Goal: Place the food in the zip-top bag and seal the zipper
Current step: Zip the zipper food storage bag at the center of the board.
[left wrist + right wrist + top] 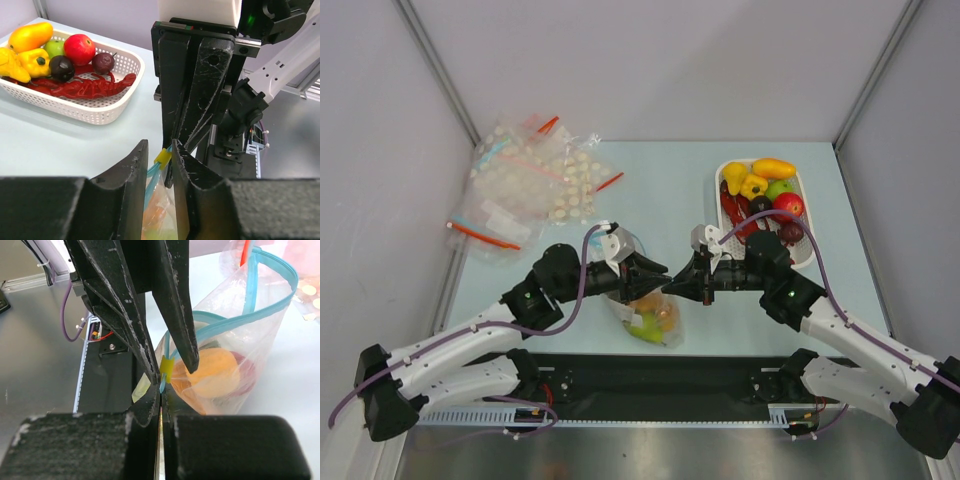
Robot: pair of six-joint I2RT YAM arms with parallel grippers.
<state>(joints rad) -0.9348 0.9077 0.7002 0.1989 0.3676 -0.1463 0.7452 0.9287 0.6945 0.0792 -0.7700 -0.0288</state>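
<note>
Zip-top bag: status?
Right pincer shut on zipper end. Left pincer straddles yellow slider, jaws narrowly apart. Bag holds food, mouth open. Nothing in the way.

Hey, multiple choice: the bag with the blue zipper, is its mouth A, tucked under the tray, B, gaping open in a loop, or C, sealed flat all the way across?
B: in the right wrist view the zipper splits into two blue strips standing apart above the food inside the bag.

Bright, even light, faint shadows; the left hand (160, 149) looks soft up close.
</note>
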